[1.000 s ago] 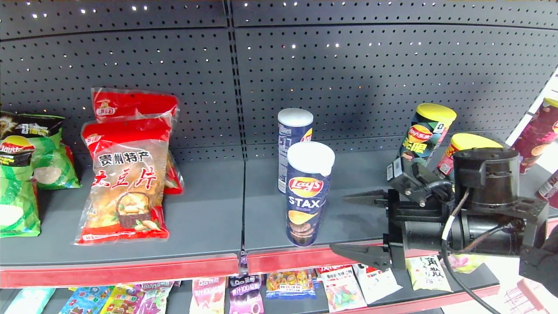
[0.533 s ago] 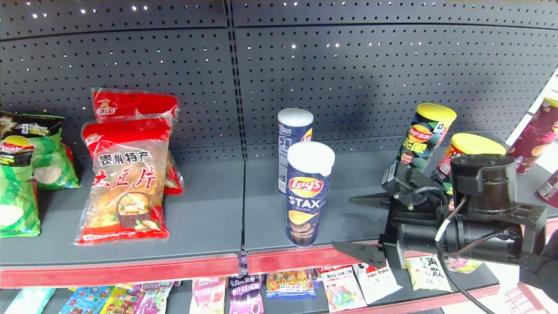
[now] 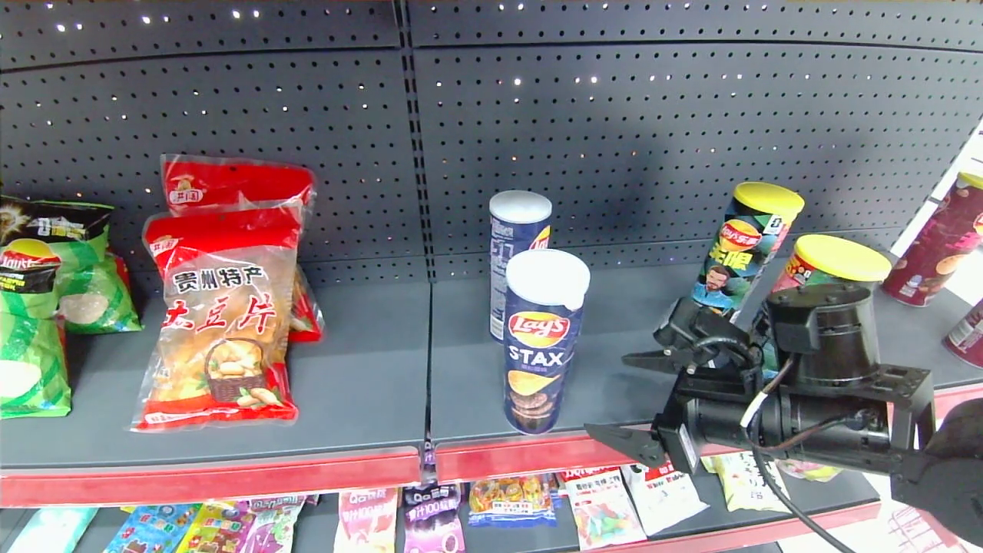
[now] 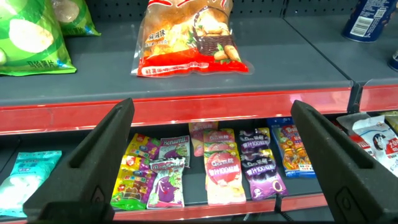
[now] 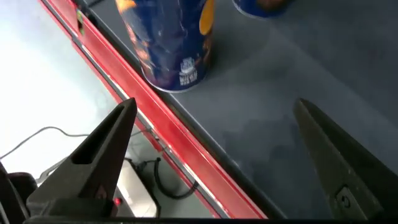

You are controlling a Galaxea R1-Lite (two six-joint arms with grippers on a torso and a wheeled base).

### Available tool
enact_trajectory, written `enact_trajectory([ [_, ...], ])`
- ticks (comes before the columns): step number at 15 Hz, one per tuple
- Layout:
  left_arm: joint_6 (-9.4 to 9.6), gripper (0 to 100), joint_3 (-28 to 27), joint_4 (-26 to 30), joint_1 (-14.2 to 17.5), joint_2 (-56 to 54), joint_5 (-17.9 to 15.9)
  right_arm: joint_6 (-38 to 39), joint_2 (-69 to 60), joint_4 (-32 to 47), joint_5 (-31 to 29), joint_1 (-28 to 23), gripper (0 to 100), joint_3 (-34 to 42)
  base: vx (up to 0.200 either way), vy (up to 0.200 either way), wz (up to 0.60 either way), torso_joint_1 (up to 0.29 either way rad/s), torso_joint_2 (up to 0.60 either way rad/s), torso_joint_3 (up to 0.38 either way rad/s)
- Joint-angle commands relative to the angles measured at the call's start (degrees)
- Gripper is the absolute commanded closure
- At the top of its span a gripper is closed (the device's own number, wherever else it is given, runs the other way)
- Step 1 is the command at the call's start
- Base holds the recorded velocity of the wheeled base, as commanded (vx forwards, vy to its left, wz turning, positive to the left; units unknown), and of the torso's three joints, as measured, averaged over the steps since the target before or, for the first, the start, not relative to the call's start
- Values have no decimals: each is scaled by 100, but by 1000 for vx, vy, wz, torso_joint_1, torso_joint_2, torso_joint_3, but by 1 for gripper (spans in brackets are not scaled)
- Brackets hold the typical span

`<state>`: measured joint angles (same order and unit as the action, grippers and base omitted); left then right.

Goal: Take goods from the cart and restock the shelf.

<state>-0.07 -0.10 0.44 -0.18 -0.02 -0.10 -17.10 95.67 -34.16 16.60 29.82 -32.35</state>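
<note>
Blue can [image 3: 544,342] upright; right hand [image 3: 607,396] spread beside.

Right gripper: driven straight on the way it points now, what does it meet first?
Probably the front blue chip can, standing near the front of the shelf. The open right gripper points at it, slightly off-centre; depth is hard to judge.

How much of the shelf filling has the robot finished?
Done, it seems: a blue can stands at the front edge of the shelf, a second blue can behind it. In hand: nothing; the right pincer beside the front can is open and empty, and so is the left pincer. Left: bare shelf beside the cans could take more goods.
</note>
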Motion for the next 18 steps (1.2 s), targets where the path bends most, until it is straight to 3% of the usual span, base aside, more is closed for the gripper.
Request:
enact_trajectory([
  [1,-1,0,1,0,1,2,1,5,206,-30,-34,121,0,-52,0,0,0,0,0,0],
  [18,-1,0,1,0,1,2,1,23,795,-100,-228,367,0,-570,0,0,0,0,0,0],
])
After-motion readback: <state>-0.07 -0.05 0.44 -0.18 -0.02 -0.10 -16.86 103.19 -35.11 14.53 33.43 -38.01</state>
